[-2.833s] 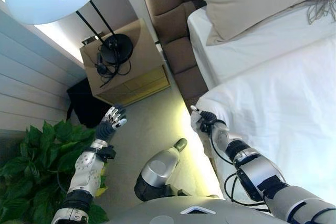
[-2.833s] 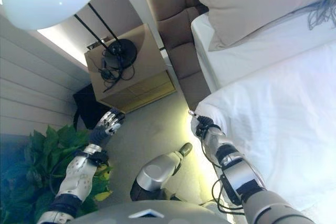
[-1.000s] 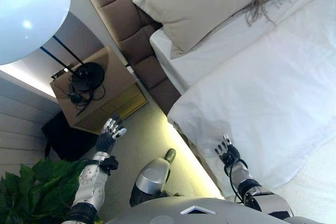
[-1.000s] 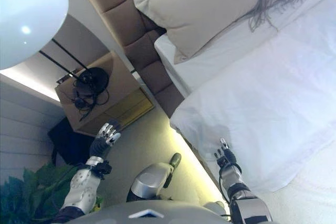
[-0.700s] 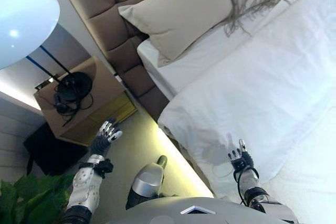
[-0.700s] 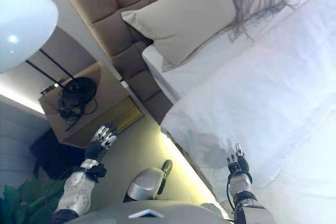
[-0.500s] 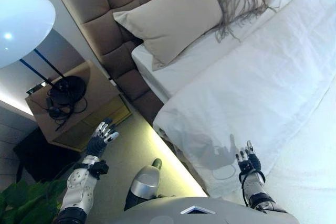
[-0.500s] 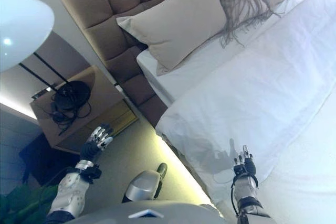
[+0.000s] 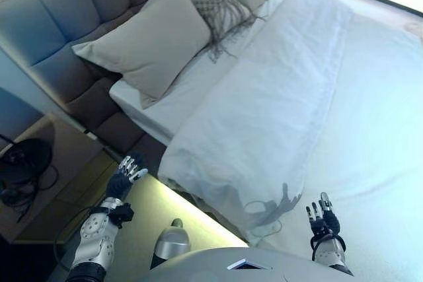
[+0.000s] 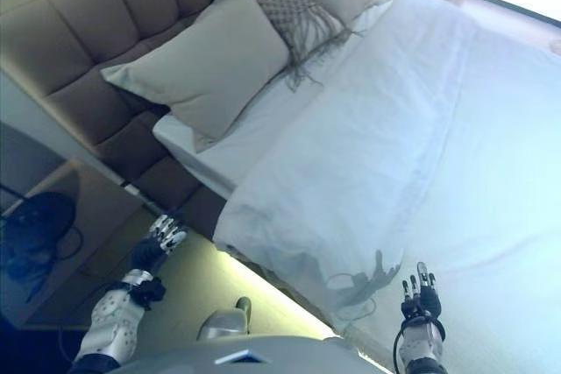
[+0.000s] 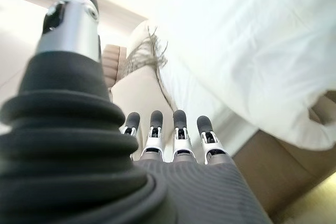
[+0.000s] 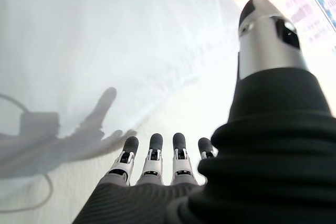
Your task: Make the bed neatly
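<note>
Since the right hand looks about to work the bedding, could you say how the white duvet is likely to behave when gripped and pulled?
The white duvet will probably be floppy: its near corner droops over the bed's side. It looks puffy, so likely light for its bulk. Pulled by the open right hand, it may bunch rather than slide flat.

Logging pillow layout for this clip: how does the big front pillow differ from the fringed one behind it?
The large plain pillow is smooth beige; the fringed cushion is knitted grey with loose tassels. The plain pillow is clearly bigger and nearest the robot's side, partly covering the cushion, which sits mid-row. Both lean on the headboard.
</note>
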You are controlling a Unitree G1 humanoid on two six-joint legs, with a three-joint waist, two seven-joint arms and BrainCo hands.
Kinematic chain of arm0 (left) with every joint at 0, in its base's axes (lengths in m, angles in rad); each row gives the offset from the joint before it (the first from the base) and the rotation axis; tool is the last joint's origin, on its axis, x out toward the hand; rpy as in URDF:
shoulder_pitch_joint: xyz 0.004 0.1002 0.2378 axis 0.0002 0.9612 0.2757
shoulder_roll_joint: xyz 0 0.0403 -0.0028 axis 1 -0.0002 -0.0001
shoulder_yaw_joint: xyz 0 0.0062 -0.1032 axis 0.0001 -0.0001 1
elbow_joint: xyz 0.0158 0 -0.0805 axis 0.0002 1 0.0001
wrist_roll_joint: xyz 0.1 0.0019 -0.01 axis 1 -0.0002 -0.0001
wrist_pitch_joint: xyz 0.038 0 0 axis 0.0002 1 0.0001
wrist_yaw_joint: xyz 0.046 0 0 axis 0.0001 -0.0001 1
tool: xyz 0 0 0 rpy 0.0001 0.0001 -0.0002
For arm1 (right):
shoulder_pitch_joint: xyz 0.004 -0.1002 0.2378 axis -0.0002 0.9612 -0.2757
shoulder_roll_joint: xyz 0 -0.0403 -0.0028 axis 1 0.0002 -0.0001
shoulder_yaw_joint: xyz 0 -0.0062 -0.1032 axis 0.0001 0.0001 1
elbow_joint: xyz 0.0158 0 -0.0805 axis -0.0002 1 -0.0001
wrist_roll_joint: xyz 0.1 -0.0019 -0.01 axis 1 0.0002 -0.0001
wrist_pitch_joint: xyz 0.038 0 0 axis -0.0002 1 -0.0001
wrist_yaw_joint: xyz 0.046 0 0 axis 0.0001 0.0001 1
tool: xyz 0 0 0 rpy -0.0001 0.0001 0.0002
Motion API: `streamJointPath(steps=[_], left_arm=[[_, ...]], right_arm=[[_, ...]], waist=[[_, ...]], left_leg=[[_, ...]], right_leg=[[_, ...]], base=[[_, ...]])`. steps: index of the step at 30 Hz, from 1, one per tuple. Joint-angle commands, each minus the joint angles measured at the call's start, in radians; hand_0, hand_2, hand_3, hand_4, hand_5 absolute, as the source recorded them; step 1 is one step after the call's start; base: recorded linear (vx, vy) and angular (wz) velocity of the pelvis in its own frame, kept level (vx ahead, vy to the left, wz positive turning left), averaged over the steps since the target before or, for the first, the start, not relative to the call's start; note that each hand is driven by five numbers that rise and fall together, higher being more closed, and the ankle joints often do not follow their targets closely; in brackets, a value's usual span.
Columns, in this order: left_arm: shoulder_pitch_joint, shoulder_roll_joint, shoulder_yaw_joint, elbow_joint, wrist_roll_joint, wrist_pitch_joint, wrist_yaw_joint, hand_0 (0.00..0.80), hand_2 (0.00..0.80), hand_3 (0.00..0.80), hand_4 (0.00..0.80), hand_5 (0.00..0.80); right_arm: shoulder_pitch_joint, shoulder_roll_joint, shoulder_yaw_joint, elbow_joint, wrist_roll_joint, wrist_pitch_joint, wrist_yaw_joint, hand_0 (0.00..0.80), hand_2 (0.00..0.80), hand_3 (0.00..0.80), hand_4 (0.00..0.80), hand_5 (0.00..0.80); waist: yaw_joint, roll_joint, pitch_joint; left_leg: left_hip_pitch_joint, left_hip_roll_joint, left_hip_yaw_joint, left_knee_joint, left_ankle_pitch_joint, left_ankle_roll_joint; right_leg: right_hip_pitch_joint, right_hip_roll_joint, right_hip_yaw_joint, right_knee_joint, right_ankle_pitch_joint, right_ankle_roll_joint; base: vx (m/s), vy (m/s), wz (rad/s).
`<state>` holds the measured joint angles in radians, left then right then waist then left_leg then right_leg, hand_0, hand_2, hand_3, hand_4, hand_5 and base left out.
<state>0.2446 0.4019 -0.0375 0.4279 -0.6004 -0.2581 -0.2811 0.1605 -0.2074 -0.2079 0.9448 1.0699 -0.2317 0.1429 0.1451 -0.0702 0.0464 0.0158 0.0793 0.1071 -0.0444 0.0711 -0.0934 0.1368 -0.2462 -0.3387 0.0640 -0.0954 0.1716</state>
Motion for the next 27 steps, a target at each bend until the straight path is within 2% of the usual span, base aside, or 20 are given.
streamJointPath(steps=[1,6,12,15,18,27], left_arm=[[-0.044,0.018,0.011,-0.063,0.034,-0.022,0.005,0.0,0.0,0.0,0.0,0.0],[-0.04,0.025,0.003,-0.093,0.037,0.002,0.006,0.0,0.0,0.0,0.0,0.0],[-0.059,0.019,-0.027,-0.129,0.002,0.012,0.006,0.0,0.0,0.0,0.0,0.0],[-0.062,0.013,-0.034,-0.133,0.022,0.021,0.026,0.0,0.0,0.0,0.0,0.0],[-0.069,0.009,-0.052,-0.131,0.028,0.024,0.061,0.0,0.0,0.0,0.0,0.0],[-0.079,0.007,-0.047,-0.141,0.01,0.053,0.085,0.0,0.0,0.0,0.0,0.0]], right_arm=[[-0.018,-0.047,-0.053,-0.067,-0.029,-0.047,-0.012,0.0,0.0,0.0,0.0,0.0],[0.011,-0.042,-0.045,-0.11,-0.043,-0.072,-0.042,0.0,0.0,0.0,0.0,0.0],[0.042,-0.032,0.009,-0.198,-0.013,-0.076,0.02,0.0,0.0,0.0,0.0,0.0],[0.041,-0.029,0.036,-0.21,-0.015,-0.067,0.035,0.0,0.0,0.0,0.0,0.0],[0.033,-0.017,0.09,-0.259,0.027,-0.03,0.037,0.0,0.0,0.0,0.0,0.0],[0.032,-0.008,0.168,-0.322,-0.02,-0.053,-0.041,0.0,0.0,0.0,0.0,0.0]], waist=[[-0.005,0.046,0.019],[-0.033,0.041,0.015],[-0.061,0.036,-0.002],[-0.066,0.035,-0.006],[-0.069,0.035,-0.007],[-0.072,0.035,-0.015]], left_leg=[[0.05,0.05,0.037,0.049,-0.066,0.02],[0.065,0.053,0.065,0.026,-0.063,0.021],[0.072,0.05,0.071,-0.005,-0.05,0.023],[0.071,0.049,0.074,0.011,-0.058,0.025],[0.069,0.048,0.077,0.036,-0.067,0.028],[0.075,0.046,0.074,0.053,-0.077,0.031]], right_leg=[[-0.052,-0.039,0.006,-0.046,0.189,0.031],[-0.059,-0.038,0.016,-0.053,0.196,0.034],[-0.069,-0.028,0.048,-0.067,0.202,0.036],[-0.072,-0.026,0.057,-0.066,0.199,0.033],[-0.073,-0.024,0.068,-0.062,0.195,0.026],[-0.069,-0.026,0.074,-0.057,0.191,0.02]], base=[[-0.003,-0.051,-0.16],[-0.028,-0.046,-0.09],[-0.021,-0.023,-0.11],[-0.004,0.0,-0.12],[0.012,0.008,-0.09],[0.01,0.009,-0.06]])
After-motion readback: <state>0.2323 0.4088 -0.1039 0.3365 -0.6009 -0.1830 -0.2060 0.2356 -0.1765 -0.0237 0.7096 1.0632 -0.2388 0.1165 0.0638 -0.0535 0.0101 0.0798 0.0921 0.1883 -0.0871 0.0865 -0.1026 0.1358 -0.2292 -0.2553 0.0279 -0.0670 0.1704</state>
